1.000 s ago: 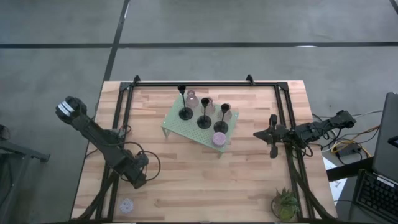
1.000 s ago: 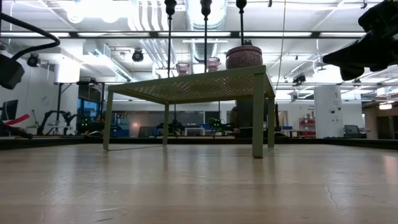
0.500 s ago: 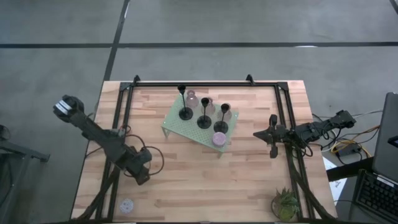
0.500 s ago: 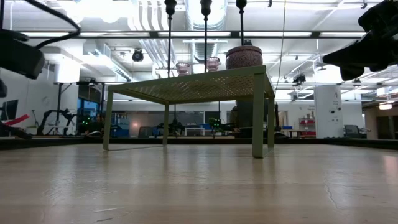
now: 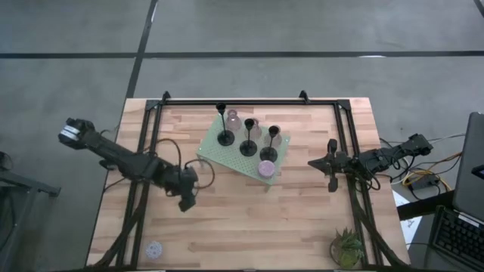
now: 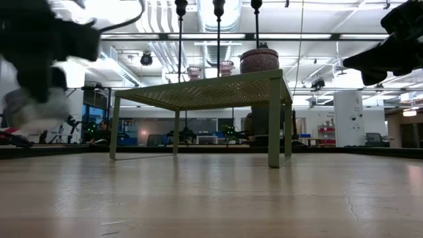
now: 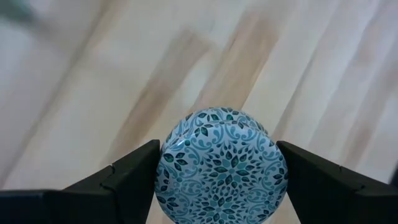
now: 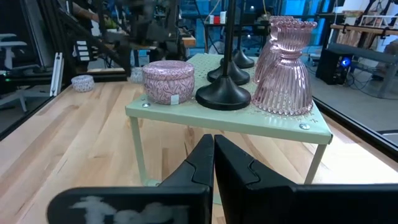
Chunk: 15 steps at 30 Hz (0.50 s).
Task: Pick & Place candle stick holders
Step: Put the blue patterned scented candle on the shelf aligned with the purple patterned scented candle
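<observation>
The left end effector (image 7: 221, 180) is gripping a squat round holder (image 7: 222, 165) with a blue-and-white leaf pattern, its two dark fingers (image 7: 134, 174) pressing against the holder's sides. In the high view this left end effector (image 5: 187, 196) is hanging over bare wood of the bench (image 5: 227, 219), near the left end of the pale green perforated stand (image 5: 219, 153) but apart from it.

The right end effector (image 8: 213, 155) is sitting with its fingers pressed together and holding nothing; in the high view it (image 5: 331, 165) is waiting over the right side of the bench, facing the stand.

Three black slim-stemmed holders (image 5: 248, 143) are standing upright in a row on the stand, with pinkish ribbed glass holders (image 8: 289, 71) just behind them and a squat round pink holder (image 5: 267, 168) at the stand's near right corner. One more small pale round holder (image 5: 154, 248) is lying on the bench near its front left corner. A spiky green potted plant (image 5: 347, 247) is standing at the front right corner.
</observation>
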{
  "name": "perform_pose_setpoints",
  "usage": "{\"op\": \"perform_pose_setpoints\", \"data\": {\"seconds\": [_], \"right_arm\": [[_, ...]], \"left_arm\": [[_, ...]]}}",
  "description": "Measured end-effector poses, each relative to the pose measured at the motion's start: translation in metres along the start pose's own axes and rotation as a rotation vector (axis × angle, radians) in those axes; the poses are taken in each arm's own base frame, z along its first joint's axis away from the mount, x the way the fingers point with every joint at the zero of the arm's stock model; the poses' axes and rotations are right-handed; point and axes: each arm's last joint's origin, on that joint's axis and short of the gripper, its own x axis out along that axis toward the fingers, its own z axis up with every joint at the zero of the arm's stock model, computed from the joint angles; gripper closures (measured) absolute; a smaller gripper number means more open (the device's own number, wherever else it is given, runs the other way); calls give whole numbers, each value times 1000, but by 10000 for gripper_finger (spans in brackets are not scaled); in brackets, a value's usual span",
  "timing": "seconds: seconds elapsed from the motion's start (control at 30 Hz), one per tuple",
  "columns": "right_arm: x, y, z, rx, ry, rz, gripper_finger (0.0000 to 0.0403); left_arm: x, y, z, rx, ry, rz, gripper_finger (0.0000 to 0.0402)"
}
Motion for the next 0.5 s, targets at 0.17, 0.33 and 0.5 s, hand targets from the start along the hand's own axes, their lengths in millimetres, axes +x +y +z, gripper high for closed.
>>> {"op": "perform_pose_setpoints", "data": {"seconds": [0.17,0.33,0.5], "right_arm": [[0,0,0,0,0,0,394],[0,0,0,0,0,0,394],[0,0,0,0,0,0,394]], "left_arm": [[-17,-3,31,9,-124,-18,102],[-34,-7,53,-5,-296,22,102],[-54,-13,73,-50,-458,9,101]]}}
